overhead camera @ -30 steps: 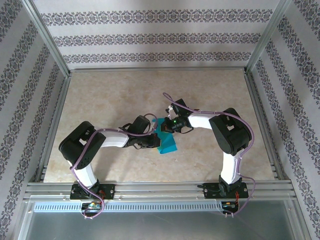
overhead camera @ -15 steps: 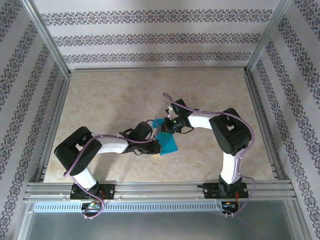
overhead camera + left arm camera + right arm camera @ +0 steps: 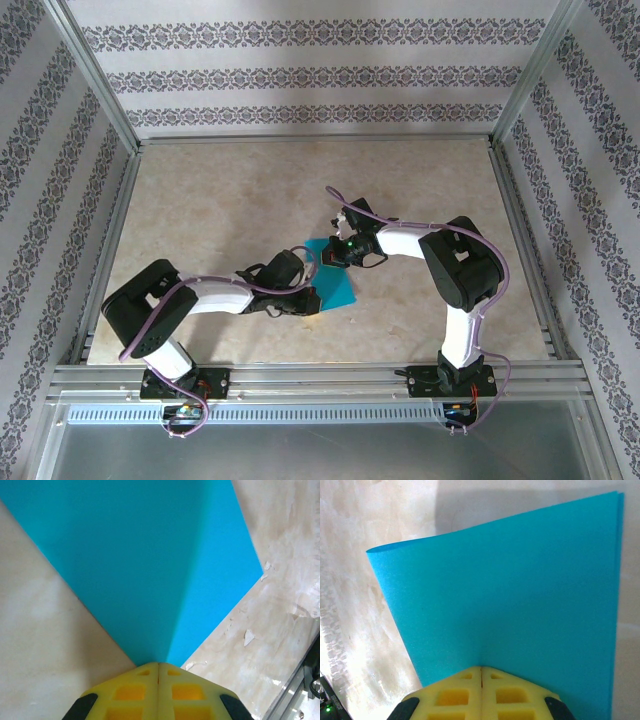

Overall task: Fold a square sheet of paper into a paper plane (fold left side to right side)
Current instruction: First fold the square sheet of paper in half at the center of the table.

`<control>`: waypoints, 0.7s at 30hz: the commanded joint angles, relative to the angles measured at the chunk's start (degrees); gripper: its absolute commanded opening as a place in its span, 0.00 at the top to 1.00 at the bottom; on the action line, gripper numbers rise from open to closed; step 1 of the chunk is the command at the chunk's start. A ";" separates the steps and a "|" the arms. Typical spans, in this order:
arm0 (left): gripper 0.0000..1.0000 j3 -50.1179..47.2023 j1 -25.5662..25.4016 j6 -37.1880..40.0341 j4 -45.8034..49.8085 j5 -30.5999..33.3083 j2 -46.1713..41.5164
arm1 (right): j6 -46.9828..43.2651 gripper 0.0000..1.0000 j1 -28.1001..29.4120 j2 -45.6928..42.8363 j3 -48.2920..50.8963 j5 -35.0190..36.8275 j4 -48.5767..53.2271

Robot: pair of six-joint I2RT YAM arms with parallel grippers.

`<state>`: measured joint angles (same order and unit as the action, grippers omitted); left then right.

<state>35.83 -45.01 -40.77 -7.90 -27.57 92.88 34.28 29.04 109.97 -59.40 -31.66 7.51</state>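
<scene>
One marbled tabletop (image 3: 220, 210) lies beneath the square sheet of paper (image 3: 336, 286), doubled over flat. Left claw (image 3: 158, 664), fingers pressed together, touches the sheet's near-left corner; right claw (image 3: 481, 668), likewise closed, touches its far half.

The top camera sits high behind the arm bases, looking down over the whole table (image 3: 220, 200). The left wrist camera peers past the left gripper (image 3: 159, 664) toward 3 o'clock. The right wrist camera peers past the right gripper (image 3: 481, 667) toward 9. Both are close against the paper (image 3: 150, 555), which all three views share.
</scene>
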 commanded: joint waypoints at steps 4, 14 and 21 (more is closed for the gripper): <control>0.95 -3.13 -2.49 -1.57 7.97 -2.56 -0.57 | -0.70 1.00 -0.27 2.00 2.17 8.02 3.57; 0.95 -1.60 -1.23 -1.03 10.86 -3.37 -7.08 | -0.03 1.00 0.14 0.47 3.04 7.14 1.91; 0.94 1.95 8.33 1.38 11.21 -6.28 -9.85 | 1.70 1.00 0.75 -1.93 4.79 7.31 -0.19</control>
<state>35.59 -39.99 -41.17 1.39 -31.88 82.98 35.00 29.15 108.36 -57.10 -29.50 4.58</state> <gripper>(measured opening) 0.058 0.060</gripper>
